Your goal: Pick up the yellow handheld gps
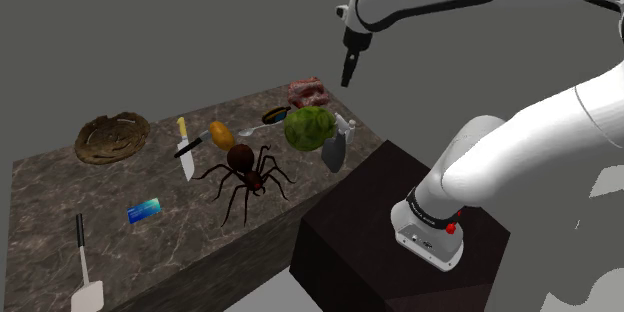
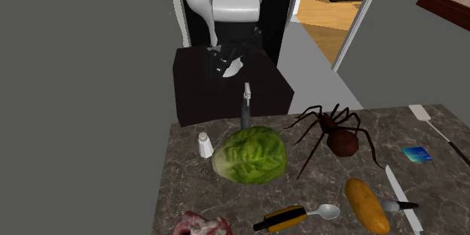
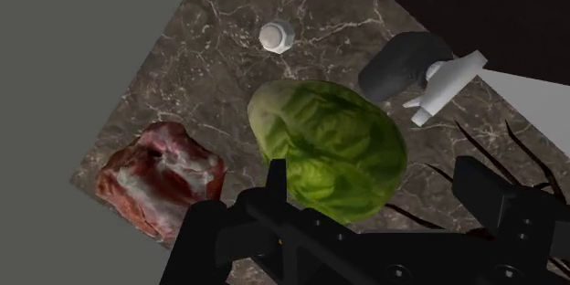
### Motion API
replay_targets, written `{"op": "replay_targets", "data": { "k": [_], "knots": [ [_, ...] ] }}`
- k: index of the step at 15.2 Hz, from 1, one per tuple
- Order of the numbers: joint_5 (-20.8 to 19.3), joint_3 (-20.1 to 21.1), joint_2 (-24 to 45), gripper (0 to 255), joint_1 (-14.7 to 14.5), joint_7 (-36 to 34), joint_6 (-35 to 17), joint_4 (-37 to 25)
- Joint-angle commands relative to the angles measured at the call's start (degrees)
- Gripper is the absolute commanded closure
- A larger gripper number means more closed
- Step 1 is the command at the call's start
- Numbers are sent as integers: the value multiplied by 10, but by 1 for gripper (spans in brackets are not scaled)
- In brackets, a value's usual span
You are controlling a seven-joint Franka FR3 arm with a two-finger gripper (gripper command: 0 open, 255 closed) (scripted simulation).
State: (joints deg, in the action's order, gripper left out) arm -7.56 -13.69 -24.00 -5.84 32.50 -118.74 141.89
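Note:
The handheld gps [image 1: 275,116] is a small yellow and black device lying flat on the marble table [image 1: 60,185], between the raw meat [image 1: 307,91] and the lettuce [image 1: 308,128]. In the second exterior view the gps [image 2: 282,218] lies at the near edge, beside a spoon [image 2: 324,212]. My gripper [image 1: 347,80] hangs well above the table's stand-side end, higher than the meat and gps and off to the shoulder view's right. In the wrist view my gripper [image 3: 356,228] is open and holds nothing, with the lettuce [image 3: 333,151] and meat [image 3: 160,178] far below it.
A big brown spider [image 1: 245,170] stands mid-table beside a yellow-orange potato [image 1: 222,135] and a knife [image 1: 184,145]. A salt shaker [image 1: 341,123] and a grey spray bottle [image 1: 335,150] sit by the lettuce. Farther off lie a brown basket [image 1: 112,137], a blue card [image 1: 144,210] and a spatula [image 1: 85,270].

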Motion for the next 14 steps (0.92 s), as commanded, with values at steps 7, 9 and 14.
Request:
{"op": "replay_targets", "data": {
  "k": [7, 9, 14],
  "knots": [
    [59, -56, 192, 0, -38, 214, -122, -68],
    [85, -59, 241, 0, -42, 270, -143, -93],
    [152, -42, 361, 0, -35, 403, -178, -168]
  ]
}}
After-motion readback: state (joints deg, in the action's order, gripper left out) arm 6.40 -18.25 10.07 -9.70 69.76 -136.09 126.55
